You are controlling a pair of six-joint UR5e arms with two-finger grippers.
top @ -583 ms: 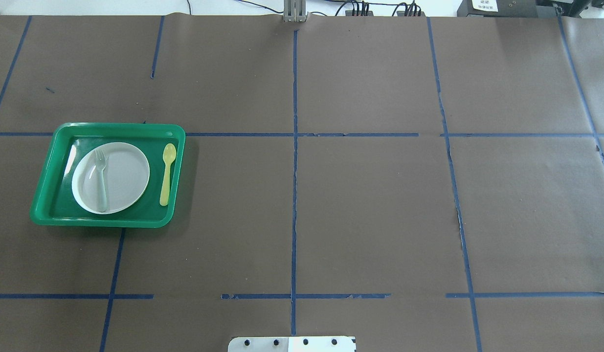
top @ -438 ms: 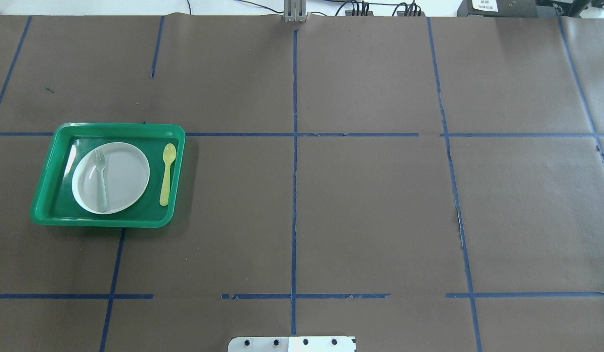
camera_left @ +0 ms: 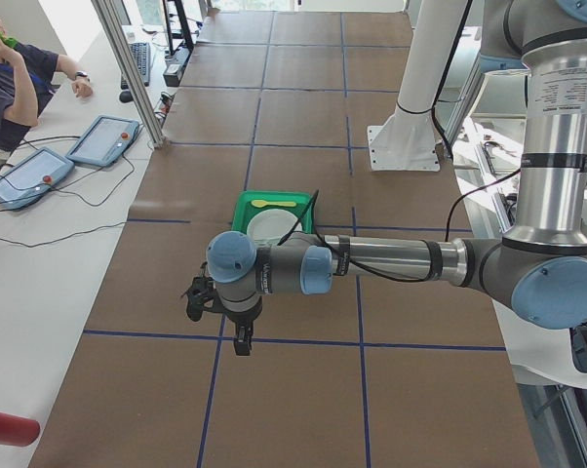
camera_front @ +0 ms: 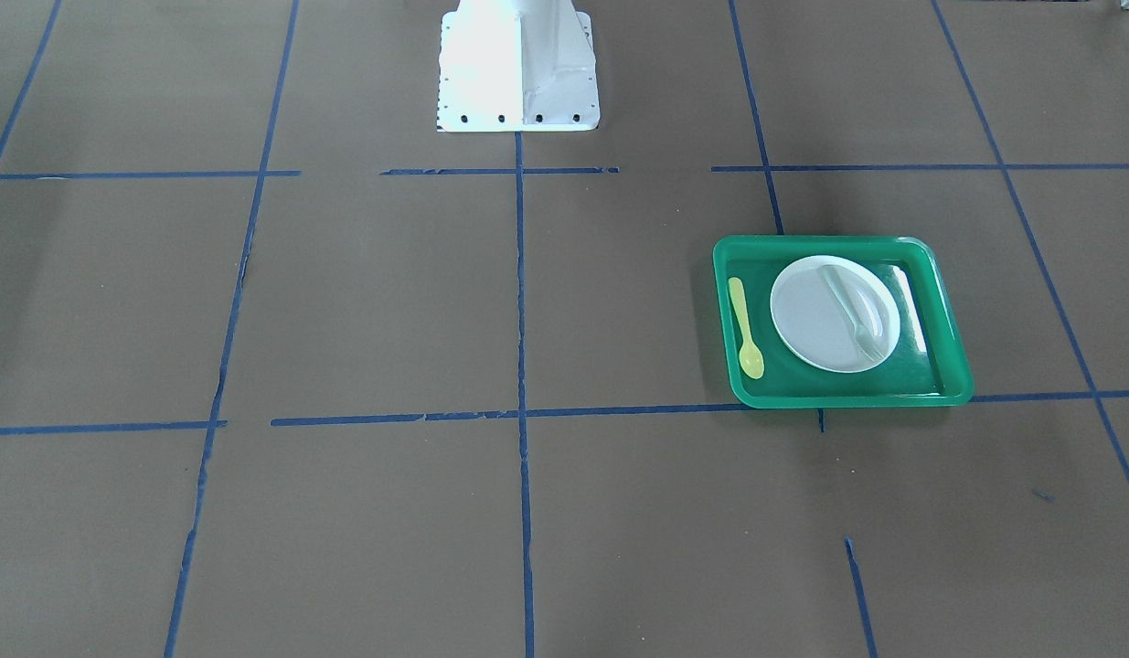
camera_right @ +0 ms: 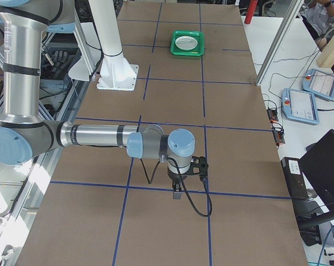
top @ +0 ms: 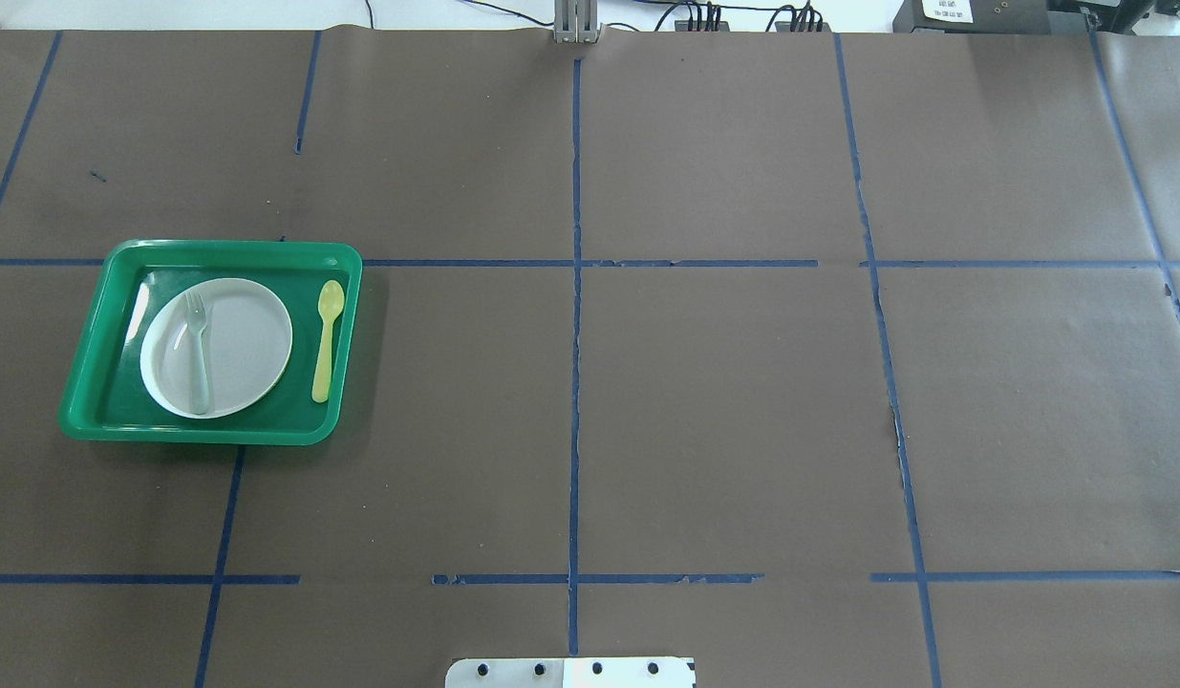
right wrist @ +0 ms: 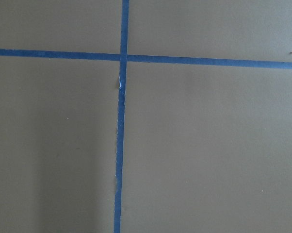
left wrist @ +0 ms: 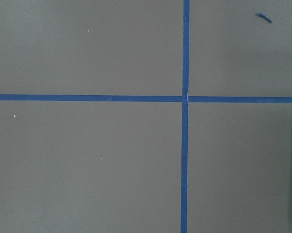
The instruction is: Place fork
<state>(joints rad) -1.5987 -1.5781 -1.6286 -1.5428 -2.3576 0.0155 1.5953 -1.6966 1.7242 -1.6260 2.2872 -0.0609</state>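
1. The fork (top: 198, 349) lies flat on the left part of the white plate (top: 250, 334). Its tines point away from the robot and its handle reaches the plate's near rim.
2. The plate sits inside the green tray (top: 217, 248), which rests on the left half of the brown surface (top: 723, 401), on the robot's own left.
3. A yellow spoon (top: 327, 339) lies on the tray floor just right of the plate, bowl end away from the robot, not touching the fork.
4. From the left end camera I see the left claw (camera_left: 242, 341) pointing down over bare surface, on the camera's side of the tray and apart from it. I cannot tell from this angle whether its fingers are apart or together, and nothing visible is in it.
5. From the right end camera the right claw (camera_right: 177, 194) also points down, just above a blue tape line (camera_right: 156, 188), with the tray far off at the other end. I cannot tell its state either.
6. Both wrist cameras look straight down at brown paper and crossing tape, and neither shows the fork.
7. Neither arm appears in the overhead or front views.
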